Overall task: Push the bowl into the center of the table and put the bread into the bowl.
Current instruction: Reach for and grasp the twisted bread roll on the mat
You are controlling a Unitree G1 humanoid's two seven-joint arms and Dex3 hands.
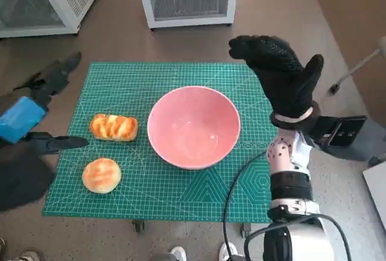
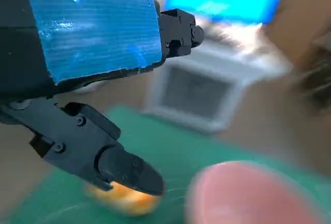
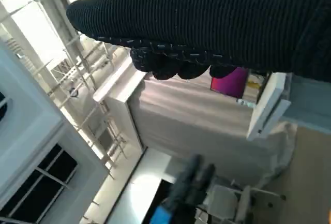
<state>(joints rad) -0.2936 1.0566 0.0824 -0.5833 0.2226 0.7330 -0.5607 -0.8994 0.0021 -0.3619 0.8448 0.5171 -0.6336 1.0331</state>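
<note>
From my feed, the green gridded cutting-mat worktop had the big pink bowl sitting about mid-mat. My gloved right hand hovered just beside it, fingers apart, empty. Blue-taped left hand was spread, empty too, near the glazed bread loaf and round bun.

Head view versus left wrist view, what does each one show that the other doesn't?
Only the head view shows the round bun, the gloved right hand raised beside the bowl, and the whole green mat. Only the left wrist view shows the left hand's black fingers close up, apart, holding nothing. Both share the pink bowl, the long bread and the left hand.
</note>
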